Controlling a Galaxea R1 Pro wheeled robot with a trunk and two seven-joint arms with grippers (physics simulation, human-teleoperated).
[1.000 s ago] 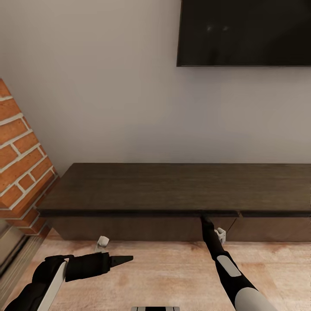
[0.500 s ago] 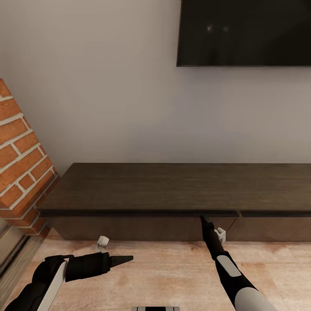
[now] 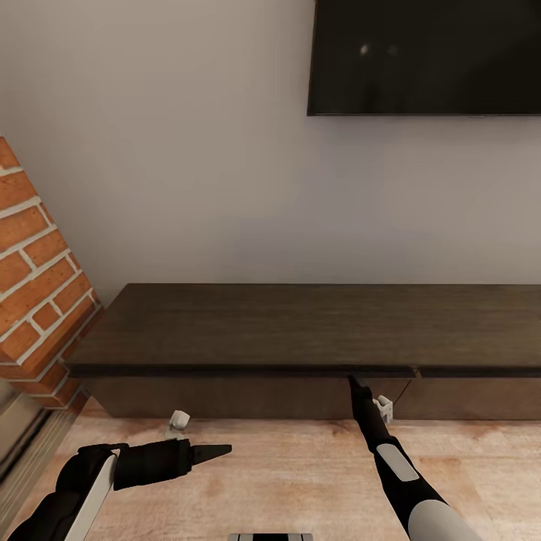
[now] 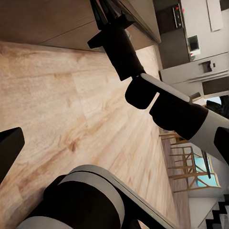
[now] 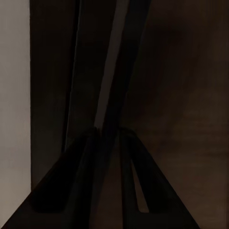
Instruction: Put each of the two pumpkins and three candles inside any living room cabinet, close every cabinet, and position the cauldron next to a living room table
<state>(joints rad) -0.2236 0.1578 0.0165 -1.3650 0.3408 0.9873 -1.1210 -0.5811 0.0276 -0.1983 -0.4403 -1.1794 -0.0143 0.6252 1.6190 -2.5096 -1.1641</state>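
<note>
The long dark brown cabinet (image 3: pixel 300 323) runs along the wall in the head view. My right gripper (image 3: pixel 359 382) reaches under its top lip at the upper edge of a drawer front (image 3: pixel 225 397). In the right wrist view its fingers (image 5: pixel 90 181) stand almost together on a thin dark edge of that front. My left gripper (image 3: pixel 218 451) hovers low over the floor, pointing right, well short of the cabinet, open and holding nothing; both of its fingers (image 4: pixel 9 148) show in the left wrist view. Pumpkins, candles and cauldron are out of view.
A black TV (image 3: pixel 424 56) hangs on the wall above the cabinet. A brick pillar (image 3: pixel 37 278) stands at the cabinet's left end. Pale wood floor (image 3: pixel 285 473) lies between me and the cabinet. Kitchen units (image 4: pixel 200 71) and wooden chairs (image 4: pixel 183 157) show far off.
</note>
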